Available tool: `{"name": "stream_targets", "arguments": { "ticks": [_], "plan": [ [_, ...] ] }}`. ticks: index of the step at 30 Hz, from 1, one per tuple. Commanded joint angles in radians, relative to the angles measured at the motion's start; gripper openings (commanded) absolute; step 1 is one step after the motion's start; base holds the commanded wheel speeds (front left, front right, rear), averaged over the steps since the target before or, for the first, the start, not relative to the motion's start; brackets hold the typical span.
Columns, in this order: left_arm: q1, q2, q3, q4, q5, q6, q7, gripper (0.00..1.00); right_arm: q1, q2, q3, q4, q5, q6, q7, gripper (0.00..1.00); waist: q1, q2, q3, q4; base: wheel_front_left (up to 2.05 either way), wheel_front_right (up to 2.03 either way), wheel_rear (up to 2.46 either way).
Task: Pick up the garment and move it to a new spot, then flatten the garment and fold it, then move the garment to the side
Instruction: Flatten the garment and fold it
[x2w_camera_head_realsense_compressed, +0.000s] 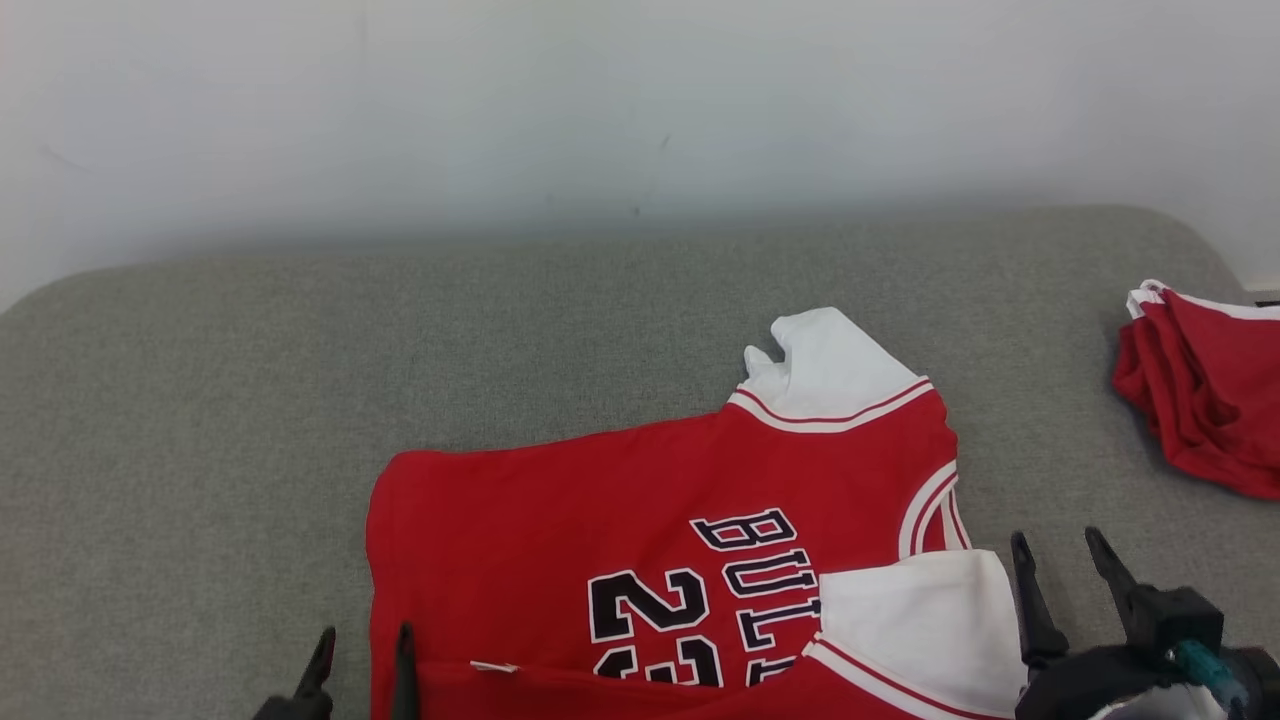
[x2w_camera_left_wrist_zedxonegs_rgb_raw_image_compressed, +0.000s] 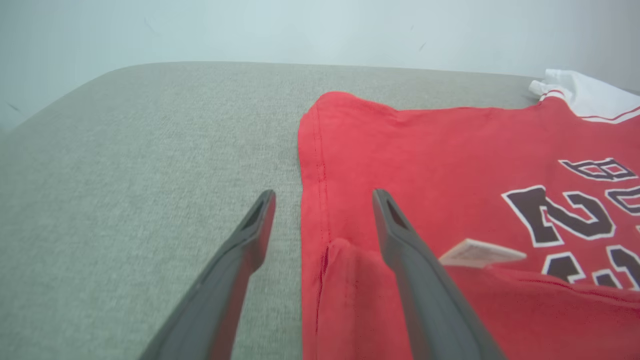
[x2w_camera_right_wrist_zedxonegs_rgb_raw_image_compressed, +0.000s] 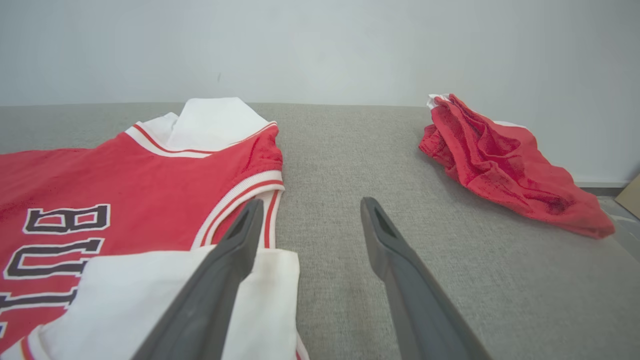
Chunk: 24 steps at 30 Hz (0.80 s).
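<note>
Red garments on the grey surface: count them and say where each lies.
2. The jersey lies spread at the centre, near the robot. The crumpled red garment sits apart, toward the right. Others may lie outside the views.

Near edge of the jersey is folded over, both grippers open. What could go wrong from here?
The left gripper straddles the side hem of the jersey; pulling back might snag the folded flap.
The far white sleeve lies bunched, so the next fold may come out lopsided.
Another red garment lies to the right; moving the jersey there could disturb it.
</note>
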Motion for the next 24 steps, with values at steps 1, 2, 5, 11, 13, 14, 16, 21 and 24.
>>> {"name": "stream_targets", "arguments": {
  "ticks": [1,2,5,11,13,14,16,21,24],
  "plan": [
    [-0.062,0.002,0.007,0.005,0.021,-0.006,-0.003,1.00,-0.048,-0.010,0.014,-0.008,0.007,-0.003,0.001,1.00,0.0000,-0.0001,0.048,0.017,0.00,0.00,0.00],
    [-0.090,0.002,0.013,0.013,0.017,-0.005,-0.003,1.00,-0.068,-0.015,0.019,-0.010,0.008,-0.003,0.001,1.00,0.0000,-0.0001,0.060,0.019,0.00,0.00,0.00],
    [-0.185,0.008,0.028,0.060,0.029,-0.003,-0.003,1.00,-0.140,-0.028,0.045,-0.017,0.008,-0.003,0.001,1.00,0.0000,-0.0001,0.094,0.024,0.00,0.00,0.00],
    [-0.353,0.032,0.035,0.185,0.053,0.004,-0.003,1.00,-0.241,-0.049,0.089,-0.022,0.006,-0.003,0.001,1.00,0.0000,-0.0001,0.141,0.030,0.00,0.00,0.00],
    [-0.413,0.040,0.033,0.246,0.061,0.007,-0.003,1.00,-0.273,-0.054,0.108,-0.020,0.006,-0.003,0.001,1.00,0.0000,-0.0001,0.155,0.030,0.00,0.00,0.00],
    [-0.443,0.043,0.034,0.276,0.059,0.005,-0.003,1.00,-0.286,-0.056,0.119,-0.020,0.008,-0.003,0.001,1.00,0.0000,-0.0001,0.163,0.029,0.00,0.00,0.00],
    [-0.501,0.051,0.020,0.340,0.073,0.004,-0.003,1.00,-0.313,-0.061,0.140,-0.016,0.009,-0.003,0.001,1.00,0.0000,-0.0001,0.175,0.027,0.00,0.00,0.00],
    [-0.613,0.052,-0.002,0.450,0.080,0.006,-0.002,1.00,-0.401,-0.082,0.189,0.011,0.013,-0.003,0.001,1.00,0.0000,-0.0001,0.210,0.018,0.00,0.00,0.00],
    [-0.655,0.044,-0.014,0.502,0.079,0.005,-0.002,1.00,-0.468,-0.100,0.224,0.048,0.011,-0.003,0.001,1.00,0.0000,-0.0001,0.230,0.014,0.00,0.00,0.00]
  ]
}}
